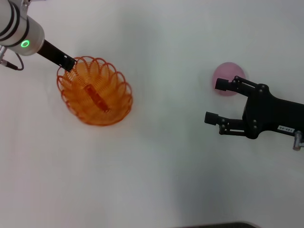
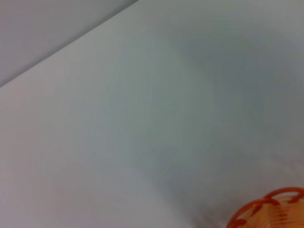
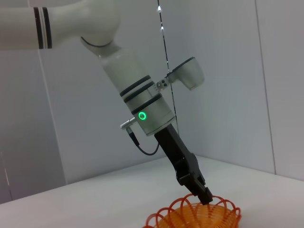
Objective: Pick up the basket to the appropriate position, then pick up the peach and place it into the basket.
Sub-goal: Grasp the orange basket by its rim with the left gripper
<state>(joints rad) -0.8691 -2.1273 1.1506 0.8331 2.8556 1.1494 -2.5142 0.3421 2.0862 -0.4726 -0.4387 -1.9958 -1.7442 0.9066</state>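
The orange wire basket point(image 1: 95, 92) is at the left of the white table in the head view. My left gripper point(image 1: 69, 63) is at its far-left rim, fingers closing on a rim loop. The right wrist view shows the same: the left gripper point(image 3: 205, 195) is closing on the basket point(image 3: 199, 216) at its rim. A bit of the basket rim point(image 2: 268, 209) shows in the left wrist view. The pink peach point(image 1: 229, 71) lies at the right. My right gripper point(image 1: 216, 101) is open just beside it, one finger point(image 1: 222, 84) overlapping the peach's near side.
The white table point(image 1: 166, 156) runs across the whole head view. A grey wall point(image 3: 228, 57) stands behind the table in the right wrist view. Nothing else lies between the basket and the peach.
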